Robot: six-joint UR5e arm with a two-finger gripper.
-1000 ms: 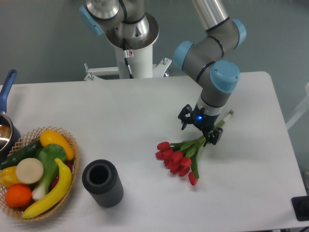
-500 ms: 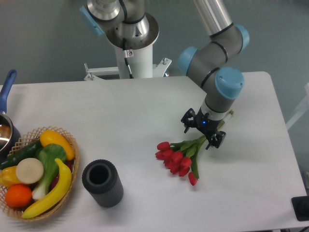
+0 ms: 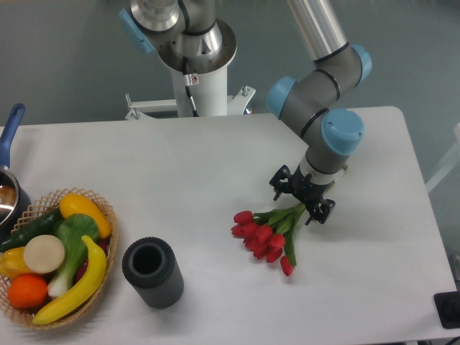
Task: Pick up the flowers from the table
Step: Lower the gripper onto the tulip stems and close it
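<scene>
Claw (image 3: 301, 198) wide open astride the stems of one bunch of flowers (image 3: 267, 233); about ten red blooms flat on the surface (image 3: 215, 158)

Robotics lab, pedestal-mounted arm (image 3: 316, 86), white table (image 3: 180, 172)

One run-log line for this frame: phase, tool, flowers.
phase: pre-grasp | tool: open, low over the stem end | flowers: flat on table, not lifted
</scene>
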